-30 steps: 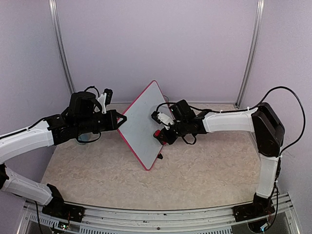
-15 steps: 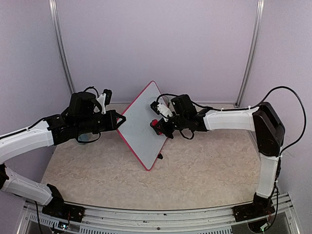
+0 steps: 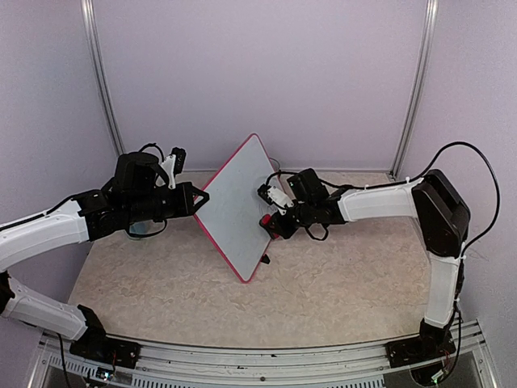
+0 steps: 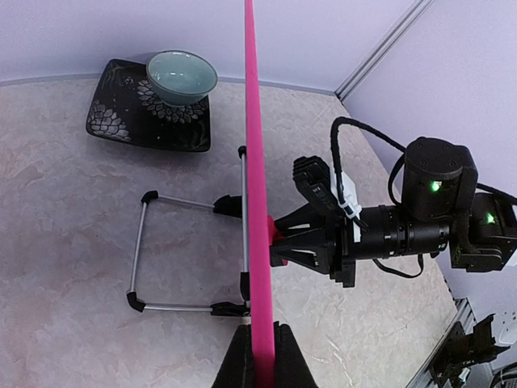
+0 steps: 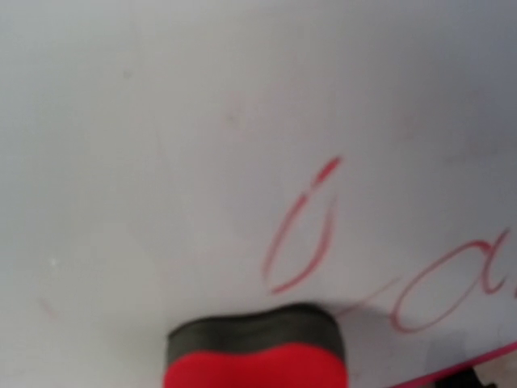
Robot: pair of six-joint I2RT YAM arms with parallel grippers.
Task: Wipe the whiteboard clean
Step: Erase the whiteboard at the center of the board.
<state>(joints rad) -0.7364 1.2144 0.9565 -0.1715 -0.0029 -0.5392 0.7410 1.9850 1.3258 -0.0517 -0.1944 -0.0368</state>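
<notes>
Right wrist view: eraser (image 5: 254,352), red with dark felt, pinched in the closed right gripper (image 3: 268,222), felt pressed to the whiteboard (image 5: 161,121). Red handwriting (image 5: 303,234) lies just above and right of it, unwiped. Whiteboard is held upright between both arms, one corner low toward the table (image 3: 339,283), pink frame clamped by the left gripper (image 4: 260,356).

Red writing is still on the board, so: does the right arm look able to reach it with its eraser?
Probably yes. The right gripper holds the eraser at the whiteboard face, and the red writing lies just beside it, nothing between. The left gripper clamps only the board's edge.
</notes>
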